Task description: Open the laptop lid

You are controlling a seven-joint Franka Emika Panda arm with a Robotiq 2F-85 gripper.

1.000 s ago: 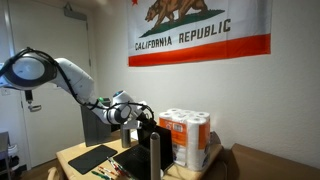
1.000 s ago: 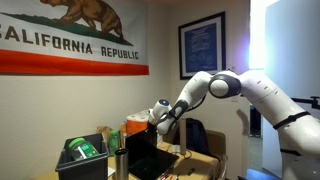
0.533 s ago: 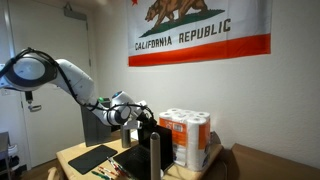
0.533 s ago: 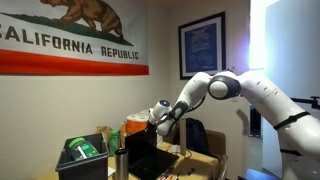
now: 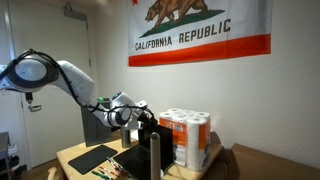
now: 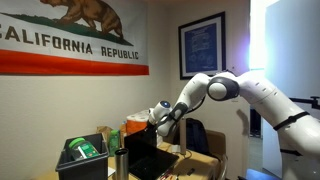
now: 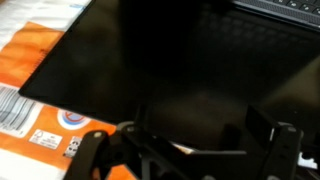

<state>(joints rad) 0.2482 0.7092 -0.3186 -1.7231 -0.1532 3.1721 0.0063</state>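
The laptop stands open on the table, with its black lid (image 7: pixel 170 60) raised. The wrist view looks down the lid's dark screen to the keyboard (image 7: pixel 275 8) at the top right. My gripper (image 7: pixel 197 135) is open, with its two fingers spread wide at the lid's free top edge. In both exterior views the gripper (image 5: pixel 143 117) (image 6: pixel 158 117) sits at the top of the upright lid (image 6: pixel 143 150). I cannot tell whether a finger touches the lid.
An orange-and-white toilet-roll pack (image 5: pixel 186 138) stands right beside the laptop and also shows in the wrist view (image 7: pixel 40 85). A flat dark mat (image 5: pixel 92 157) lies on the table. A green-filled bin (image 6: pixel 83 152) stands nearby.
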